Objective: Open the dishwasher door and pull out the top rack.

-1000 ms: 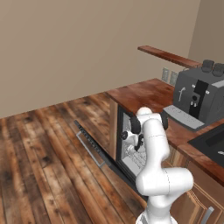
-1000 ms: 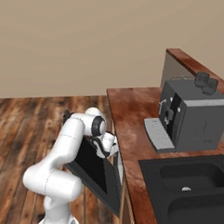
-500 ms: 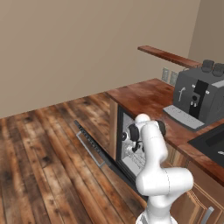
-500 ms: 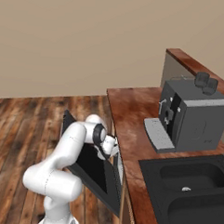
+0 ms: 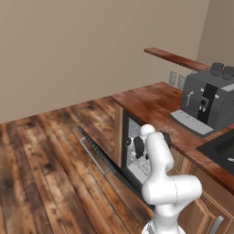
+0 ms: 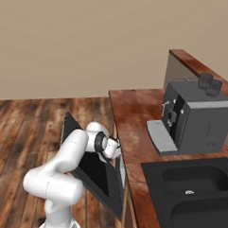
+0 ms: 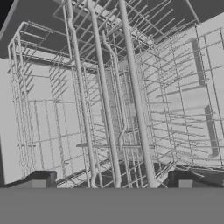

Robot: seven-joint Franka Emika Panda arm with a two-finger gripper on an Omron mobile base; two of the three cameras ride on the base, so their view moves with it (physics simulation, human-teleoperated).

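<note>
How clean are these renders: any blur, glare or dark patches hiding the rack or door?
Left base view: even flat light, slightly soft, the arm hides part of the top rack. Right base view: the dishwasher door reads near-black, without glare. Hand view: rack wires sharp, upper corners fall into darkness, and the gripper shows open tips.

- We see a glossy white arm of rounded tubular segments, with bulbous elbows.
- Dark rings mark our joints.
- Our two small dark square fingertips look blocky.
</note>
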